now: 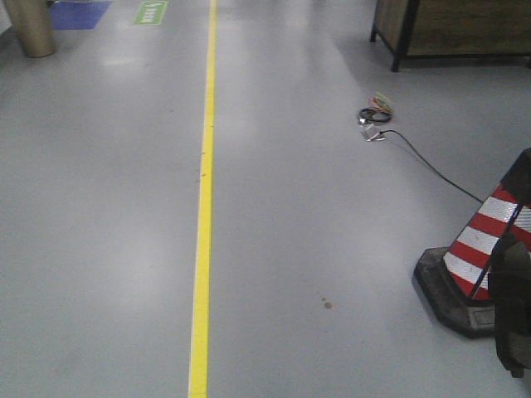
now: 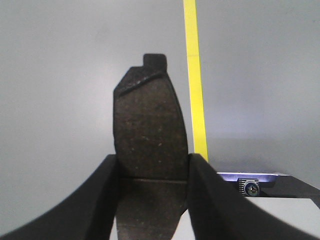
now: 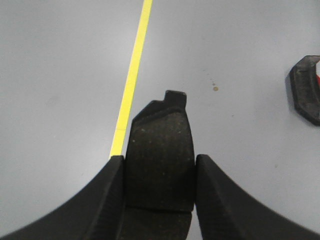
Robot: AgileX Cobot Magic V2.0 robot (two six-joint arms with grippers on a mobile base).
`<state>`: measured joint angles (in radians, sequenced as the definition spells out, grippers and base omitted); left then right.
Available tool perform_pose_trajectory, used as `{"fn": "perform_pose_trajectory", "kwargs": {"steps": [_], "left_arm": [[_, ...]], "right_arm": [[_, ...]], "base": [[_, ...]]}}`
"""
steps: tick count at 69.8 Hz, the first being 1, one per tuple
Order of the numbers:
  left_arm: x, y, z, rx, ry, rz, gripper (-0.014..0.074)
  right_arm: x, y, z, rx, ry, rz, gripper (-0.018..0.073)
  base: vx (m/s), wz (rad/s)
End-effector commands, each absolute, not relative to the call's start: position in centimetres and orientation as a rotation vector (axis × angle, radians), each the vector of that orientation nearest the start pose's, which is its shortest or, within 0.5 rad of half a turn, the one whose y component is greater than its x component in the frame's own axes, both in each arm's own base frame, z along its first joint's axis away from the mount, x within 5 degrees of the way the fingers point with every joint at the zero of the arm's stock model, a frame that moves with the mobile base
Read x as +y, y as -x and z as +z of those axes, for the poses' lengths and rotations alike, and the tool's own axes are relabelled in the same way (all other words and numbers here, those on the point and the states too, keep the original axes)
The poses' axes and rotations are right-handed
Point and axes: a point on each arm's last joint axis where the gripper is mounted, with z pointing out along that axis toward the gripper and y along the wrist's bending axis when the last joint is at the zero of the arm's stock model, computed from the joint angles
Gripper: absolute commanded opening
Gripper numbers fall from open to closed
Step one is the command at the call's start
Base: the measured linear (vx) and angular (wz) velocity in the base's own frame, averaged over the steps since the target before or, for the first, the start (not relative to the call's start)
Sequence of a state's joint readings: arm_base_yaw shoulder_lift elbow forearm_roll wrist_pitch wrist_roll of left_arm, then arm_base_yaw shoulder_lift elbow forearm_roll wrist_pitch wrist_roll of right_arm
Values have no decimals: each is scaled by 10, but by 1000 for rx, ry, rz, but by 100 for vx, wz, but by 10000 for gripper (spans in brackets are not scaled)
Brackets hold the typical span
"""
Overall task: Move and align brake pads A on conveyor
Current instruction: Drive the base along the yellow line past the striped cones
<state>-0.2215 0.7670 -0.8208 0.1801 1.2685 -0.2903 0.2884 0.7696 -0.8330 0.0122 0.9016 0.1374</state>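
Note:
My left gripper (image 2: 152,165) is shut on a dark grey brake pad (image 2: 149,130), gripped across its middle groove; the pad sticks out ahead of the jaws above the grey floor. My right gripper (image 3: 159,165) is shut on a second brake pad (image 3: 160,150), also held at its groove, end tab pointing forward. Both black fingers (image 2: 100,200) (image 3: 230,200) press the pad edges. The conveyor is out of view in all views. Only my right gripper shows in the front view, at the right edge.
Grey floor with a yellow line (image 1: 203,207) running away from me; it also shows in both wrist views. A red-and-white traffic cone (image 1: 481,257) on a black base stands at right. A cable and small parts (image 1: 377,116) lie ahead; a wooden cabinet (image 1: 452,29) stands far right.

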Motion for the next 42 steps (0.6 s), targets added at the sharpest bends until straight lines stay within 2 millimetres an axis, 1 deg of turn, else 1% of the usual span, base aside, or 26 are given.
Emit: {"fn": "perform_pose_trajectory", "kwargs": {"steps": [1, 11, 21, 42], "left_arm": [[-8, -109, 333, 2615, 74, 84, -6], [-8, -109, 333, 2615, 74, 84, -6], [-8, -109, 333, 2615, 74, 84, -6], [-8, -109, 333, 2615, 74, 84, -6]], "right_arm": [[39, -132, 359, 2223, 173, 236, -8], [39, -132, 359, 2223, 173, 236, -8], [39, -132, 359, 2223, 173, 236, -8], [40, -132, 359, 2223, 173, 236, -8]], "base": [[43, -29], [43, -35], [42, -50], [39, -74]]}}
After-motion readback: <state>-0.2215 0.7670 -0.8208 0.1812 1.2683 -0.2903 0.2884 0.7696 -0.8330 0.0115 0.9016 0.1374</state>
